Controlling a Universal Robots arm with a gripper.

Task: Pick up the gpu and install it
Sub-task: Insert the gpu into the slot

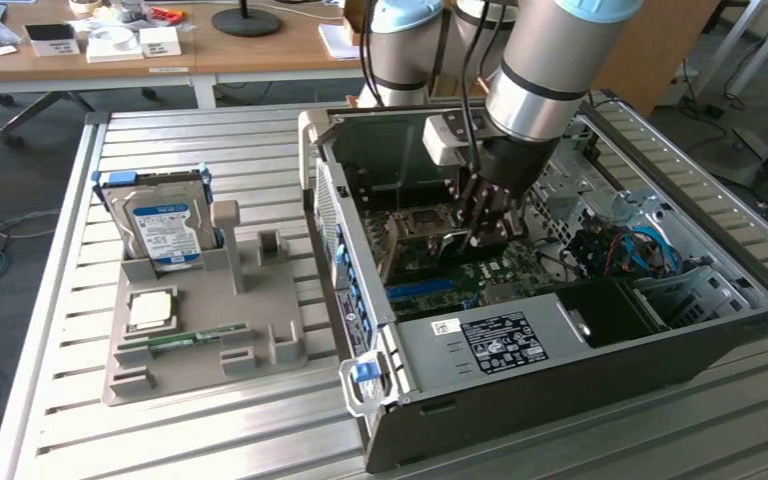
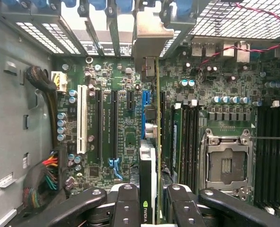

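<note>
My gripper (image 1: 488,232) reaches down into the open computer case (image 1: 518,400), over the motherboard (image 1: 451,270). It is shut on the gpu (image 2: 157,142), which I see edge-on as a thin green board. The gpu's metal end bracket (image 2: 149,33) is at the case's rear slot openings, and its black cooler (image 2: 146,208) sits between my fingers (image 2: 126,208). The card stands upright over the blue expansion slot (image 2: 145,101). I cannot tell whether its lower edge is seated in the slot. In the exterior view the gpu (image 1: 487,240) is a dark shape under the fingers.
A grey fixture tray (image 1: 204,340) at the exterior view's left holds a blue-labelled hard drive (image 1: 164,225), a square chip (image 1: 151,310) and a RAM stick (image 1: 184,340). Inside the case are the empty CPU socket (image 2: 225,163), a white slot (image 2: 82,125), cable bundles (image 2: 45,175) and drive cages (image 1: 678,290).
</note>
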